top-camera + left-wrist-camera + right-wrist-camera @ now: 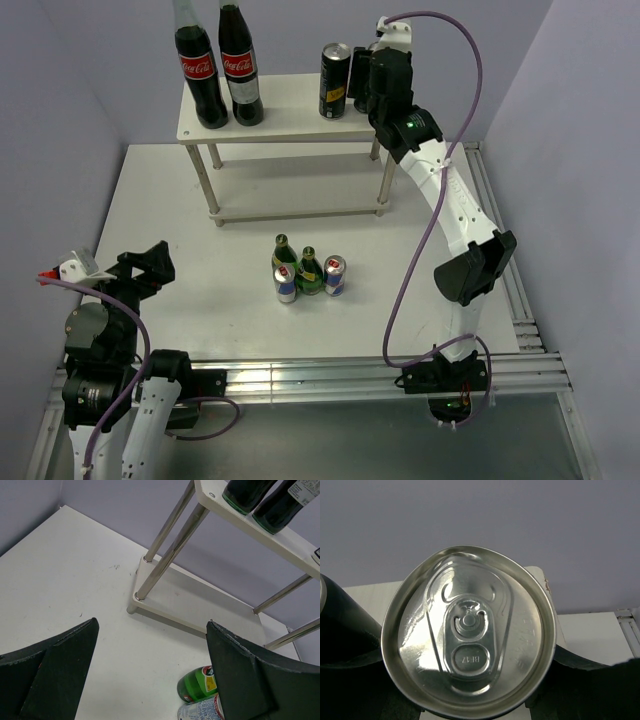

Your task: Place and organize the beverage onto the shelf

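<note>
On the shelf [290,105], right tool [470,680] clasped a black can [468,630].
The left tool [152,630] hung open over the worktop [65,570].

Bare silvery metal on the can [468,632] lid, smooth and gleaming. Matt white boards on the shelf [290,105], polished shiny metal legs [172,542]. Glossy dark cola bottles [200,75], glossy green bottles [310,272]. Matt white table [60,565], faintly scuffed. Dull black, grainy-edged fingers [60,665] on the left gripper [152,630]. Smooth purple cable [392,310], plastic-looking.
</note>
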